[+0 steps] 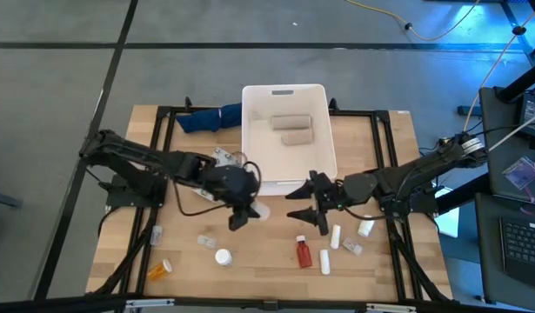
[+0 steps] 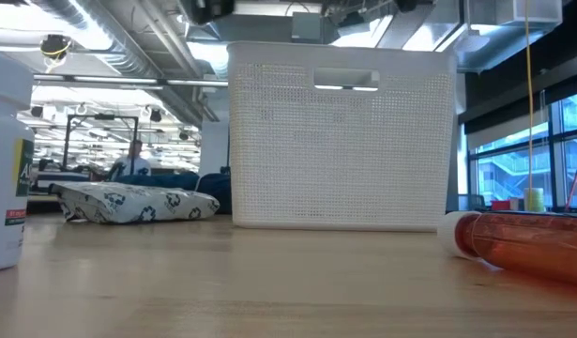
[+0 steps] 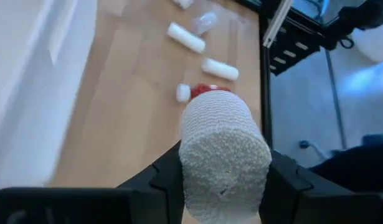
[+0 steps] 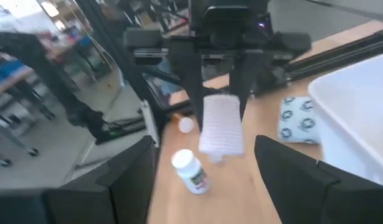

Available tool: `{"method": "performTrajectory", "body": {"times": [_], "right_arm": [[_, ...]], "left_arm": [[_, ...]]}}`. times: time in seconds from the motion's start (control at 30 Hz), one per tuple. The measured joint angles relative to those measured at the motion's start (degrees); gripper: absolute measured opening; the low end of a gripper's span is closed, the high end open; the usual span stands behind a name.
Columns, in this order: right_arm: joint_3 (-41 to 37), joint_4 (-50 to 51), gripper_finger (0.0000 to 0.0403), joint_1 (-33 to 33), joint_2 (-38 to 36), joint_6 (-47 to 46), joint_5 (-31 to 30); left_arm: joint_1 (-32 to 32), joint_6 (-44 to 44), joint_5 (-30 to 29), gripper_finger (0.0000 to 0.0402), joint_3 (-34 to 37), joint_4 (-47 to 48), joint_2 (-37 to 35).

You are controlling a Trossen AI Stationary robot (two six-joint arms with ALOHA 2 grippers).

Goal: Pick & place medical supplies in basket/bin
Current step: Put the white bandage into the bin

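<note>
While the white gauze roll sits pinched between the left gripper's fingers, it's lifted off the counter just in front of the white bin, near its front left corner. The wrist cam shows the roll clamped on both sides, so that's a firm hold. Two beige rolls already lie inside the bin, toward its far end.

Right gripper hangs just to the right of that, in front of the bin too, fingers spread apart with nothing between them, pointed at the roll the other arm holds.

Rest of the supplies are scattered along the near side of the counter: a red bottle, a couple of white tubes, a white bottle, and an orange bottle toward the near left corner. A patterned pack lies left of the bin, and a dark blue cloth is bunched at the far edge beside it.
</note>
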State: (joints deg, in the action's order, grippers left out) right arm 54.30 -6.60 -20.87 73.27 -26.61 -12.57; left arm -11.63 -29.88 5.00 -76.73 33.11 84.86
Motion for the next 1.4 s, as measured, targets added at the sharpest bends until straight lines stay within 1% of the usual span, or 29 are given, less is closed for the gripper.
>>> {"method": "performTrajectory", "body": {"times": [0.17, 0.27, 0.4, 0.5, 0.6, 0.73, 0.93, 1.07, 1.17, 1.4], "right_arm": [[4.50, 8.00, 0.0274, 0.71, 2.89, 0.58, -1.14], [7.74, 12.44, 0.0274, 0.79, 5.72, 2.01, -1.61], [13.10, 19.24, 0.0274, 0.79, 9.67, 3.10, -5.36], [17.14, 22.83, 0.0269, 0.81, 12.19, 3.12, -5.66], [20.11, 24.54, 0.0250, 0.84, 14.11, 3.26, -5.43], [21.98, 25.43, 0.0210, 0.84, 15.74, 3.84, -5.40], [22.47, 25.90, 0.0140, 1.01, 16.35, 3.37, -3.44], [22.47, 25.93, 0.0106, 1.25, 16.35, 2.88, -2.54], [22.47, 25.86, 0.0094, 1.23, 16.33, 2.88, -1.53], [22.47, 25.74, 0.0087, 1.23, 16.31, 2.86, -1.46]], "left_arm": [[1.65, 9.94, 0.75, 0.0138, -5.10, 2.18, 4.42], [2.46, 14.27, -0.40, 0.0138, -7.68, 2.86, 6.03], [2.83, 17.73, -0.32, 0.0138, -9.78, 3.19, 6.91], [2.68, 18.66, -0.12, 0.0138, -10.58, 4.41, 6.91], [2.74, 18.69, -0.15, 0.0138, -10.64, 5.40, 6.91], [2.68, 18.70, -0.16, 0.0138, -10.64, 5.95, 6.91], [2.64, 18.69, 0.59, 0.0138, -10.64, 6.42, 6.91], [2.39, 18.66, 0.69, 0.0138, -10.60, 6.49, 6.91], [2.25, 18.64, 0.69, 0.0139, -10.59, 6.23, 6.91], [2.25, 18.56, 0.71, 0.0139, -10.55, 6.16, 6.91]]}}
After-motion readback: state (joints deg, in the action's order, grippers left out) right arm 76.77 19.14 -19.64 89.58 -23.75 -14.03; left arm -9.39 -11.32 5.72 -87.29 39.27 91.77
